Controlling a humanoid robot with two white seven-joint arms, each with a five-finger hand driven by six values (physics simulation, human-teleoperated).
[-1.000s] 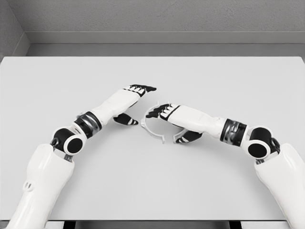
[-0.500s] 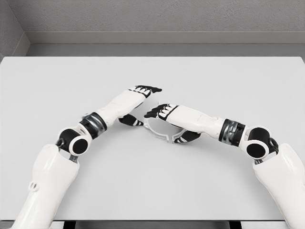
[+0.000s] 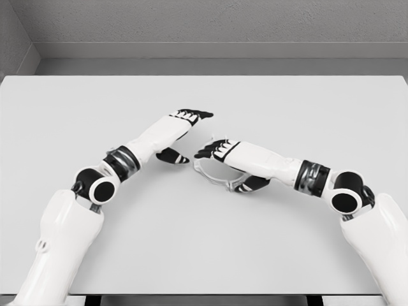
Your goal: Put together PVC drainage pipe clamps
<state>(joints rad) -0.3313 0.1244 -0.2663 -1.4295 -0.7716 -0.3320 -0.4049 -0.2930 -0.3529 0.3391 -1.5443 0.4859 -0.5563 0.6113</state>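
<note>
At tabletop [image 3: 306, 108] centre: right hand [image 3: 220, 153] apparently gripping white clamp ring [image 3: 207, 172]; left hand [image 3: 182, 131] spread, empty. Next: letting go.

A broad, pale grey surface [image 3: 268, 255] fills the view, plain and matte, its far edge running straight below a grey wall and its near edge just showing at the bottom. One thing lies on it: a white curved clamp piece [image 3: 213, 175], sitting a little right of centre and about midway between near and far. It lies flat, an open arc with its bow turned left, and a small tab juts out at its near end. Its right part is hidden under a forearm, so the full shape cannot be told. Soft shadows fall on the surface around it.
</note>
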